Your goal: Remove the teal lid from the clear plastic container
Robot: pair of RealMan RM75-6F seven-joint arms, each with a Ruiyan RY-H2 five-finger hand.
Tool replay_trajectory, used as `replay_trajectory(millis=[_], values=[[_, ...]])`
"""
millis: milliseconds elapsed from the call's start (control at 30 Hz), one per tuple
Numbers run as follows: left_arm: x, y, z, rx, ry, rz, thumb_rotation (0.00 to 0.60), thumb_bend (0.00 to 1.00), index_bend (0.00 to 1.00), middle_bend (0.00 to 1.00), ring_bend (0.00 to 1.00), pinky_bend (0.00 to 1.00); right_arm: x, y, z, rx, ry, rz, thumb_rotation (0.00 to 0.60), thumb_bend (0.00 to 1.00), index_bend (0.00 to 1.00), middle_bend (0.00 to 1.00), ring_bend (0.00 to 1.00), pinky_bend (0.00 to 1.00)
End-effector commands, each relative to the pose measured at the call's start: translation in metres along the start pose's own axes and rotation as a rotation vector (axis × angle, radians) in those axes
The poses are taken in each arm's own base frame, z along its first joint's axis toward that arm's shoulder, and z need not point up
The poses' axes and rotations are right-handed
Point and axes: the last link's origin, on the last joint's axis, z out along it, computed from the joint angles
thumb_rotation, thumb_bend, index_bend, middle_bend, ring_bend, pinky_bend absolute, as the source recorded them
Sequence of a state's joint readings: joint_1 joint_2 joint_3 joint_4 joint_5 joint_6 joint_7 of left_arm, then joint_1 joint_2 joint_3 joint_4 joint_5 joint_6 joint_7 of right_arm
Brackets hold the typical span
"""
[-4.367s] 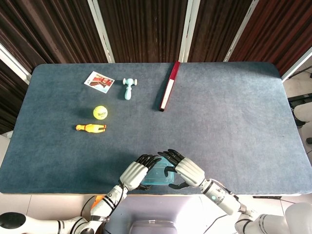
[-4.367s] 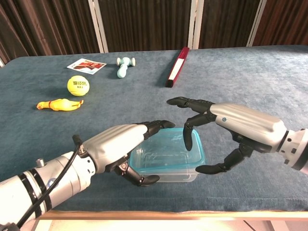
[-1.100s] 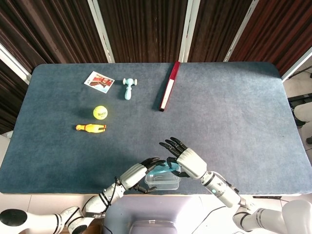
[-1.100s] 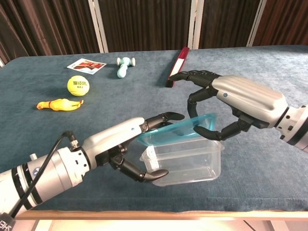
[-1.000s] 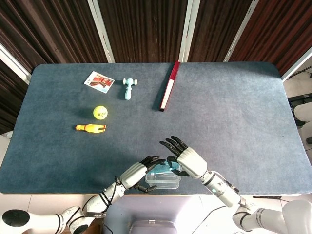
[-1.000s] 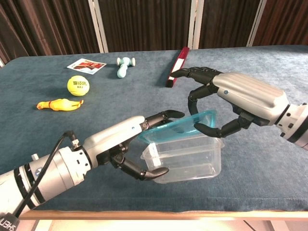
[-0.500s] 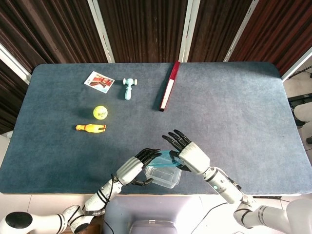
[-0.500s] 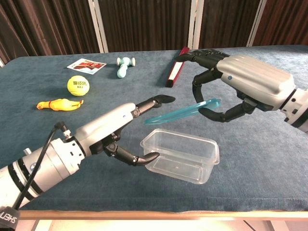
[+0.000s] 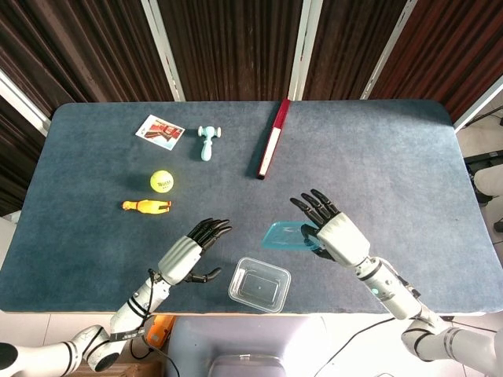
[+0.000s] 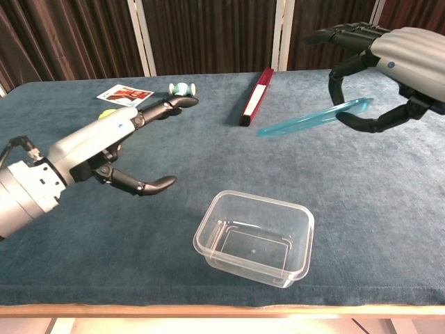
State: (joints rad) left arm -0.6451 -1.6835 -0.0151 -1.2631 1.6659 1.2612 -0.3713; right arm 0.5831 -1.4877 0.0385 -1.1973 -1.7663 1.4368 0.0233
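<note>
Chest view has the right hand [image 10: 389,59] pinching the lid [image 10: 313,119] clear of the container [image 10: 254,236]; left hand [image 10: 115,149] is spread, holding nothing. I'd keep it level and set it down well away from the tub.

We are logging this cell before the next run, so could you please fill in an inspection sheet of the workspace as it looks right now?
Surface: dark blue table, felt-like cover, no spills seen.
Job's things: clear plastic container open and upright near the front edge; teal lid off it, held tilted in the air.
Clutter: tennis ball, yellow rubber chicken, small teal hammer toy, card, red and white box, all on the far half.
Hands: right hand holds the lid; left hand open, holds nothing, left of the container.
Cables: black cable at the left forearm.
Surroundings: dark curtains behind the table.
</note>
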Motion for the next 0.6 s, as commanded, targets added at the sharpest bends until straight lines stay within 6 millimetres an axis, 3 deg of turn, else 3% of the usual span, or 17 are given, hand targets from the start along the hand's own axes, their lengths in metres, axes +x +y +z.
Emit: replay_trajectory(millis=[33, 200, 367, 467, 600], values=[[0.012, -0.014, -0.010, 0.046, -0.002, 0.027, 0.600, 0.33, 0.00, 0.00, 0.00, 0.00, 0.000, 0.019, -0.006, -0.032, -0.030, -0.095, 0.600, 0.78, 0.73, 0.18, 0.00, 0.00], [0.021, -0.036, -0.029, 0.130, -0.048, 0.067, 0.600, 0.33, 0.00, 0.00, 0.00, 0.00, -0.023, 0.042, -0.020, -0.081, -0.128, -0.247, 0.600, 0.78, 0.71, 0.18, 0.00, 0.00], [0.024, -0.052, -0.041, 0.185, -0.056, 0.064, 0.600, 0.33, 0.00, 0.00, 0.00, 0.00, -0.050, 0.040, -0.024, -0.102, -0.194, -0.217, 0.600, 0.76, 0.59, 0.18, 0.00, 0.00], [0.025, -0.057, -0.046, 0.200, -0.060, 0.071, 0.600, 0.33, 0.00, 0.00, 0.00, 0.00, -0.057, 0.034, -0.027, -0.087, -0.207, -0.179, 0.600, 0.63, 0.46, 0.16, 0.00, 0.00], [0.030, -0.060, -0.056, 0.203, -0.053, 0.080, 0.600, 0.33, 0.00, 0.00, 0.00, 0.00, -0.057, 0.027, -0.036, -0.076, -0.253, -0.092, 0.600, 0.37, 0.20, 0.08, 0.00, 0.00]])
